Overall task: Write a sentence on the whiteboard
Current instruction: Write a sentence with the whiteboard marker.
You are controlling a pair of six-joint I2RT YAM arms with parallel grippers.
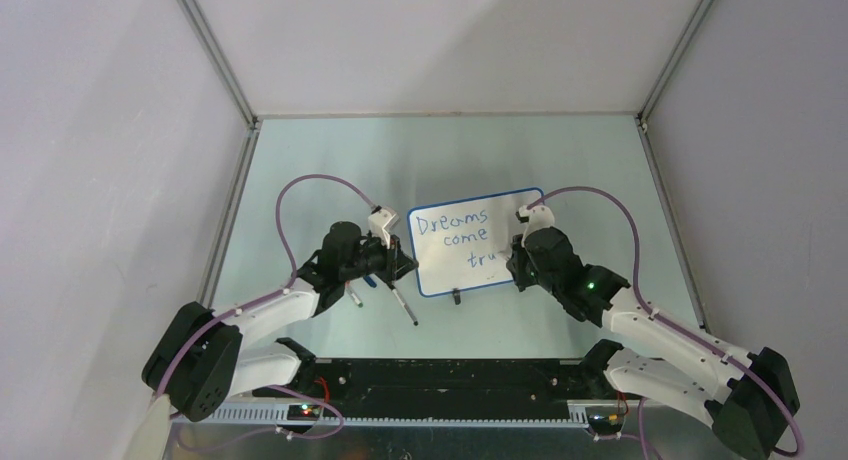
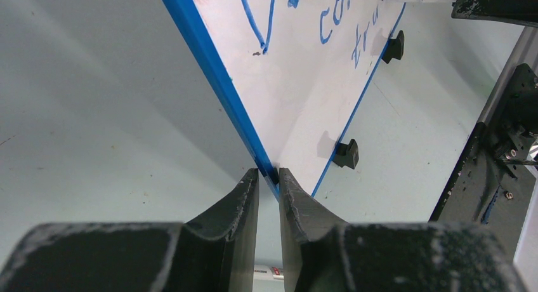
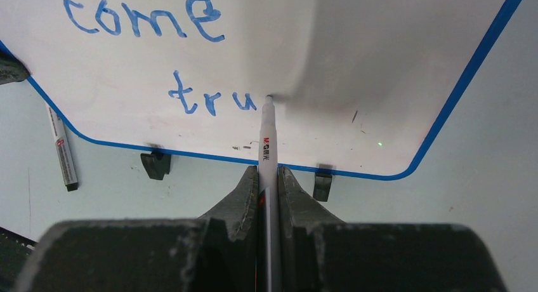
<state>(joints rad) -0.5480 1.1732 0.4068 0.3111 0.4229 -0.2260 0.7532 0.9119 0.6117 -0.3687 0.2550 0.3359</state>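
Centrally, on the pale green table (image 1: 330, 180): small rectangular glossy white whiteboard (image 1: 455, 272) with thin blue rim and two black clip feet on its near edge. Blue handwritten sentence (image 1: 452, 236) so far reading "Dreams come tru", in three lines. Jaws of the left gripper (image 2: 268, 172) pinching the blue rim at the board's left edge. Jaws of the right gripper (image 3: 268, 172) clamped on a white marker pen (image 3: 267, 136), tip touching the board just after "tru". One spare marker (image 3: 62, 151) on the table near the board's near left corner.
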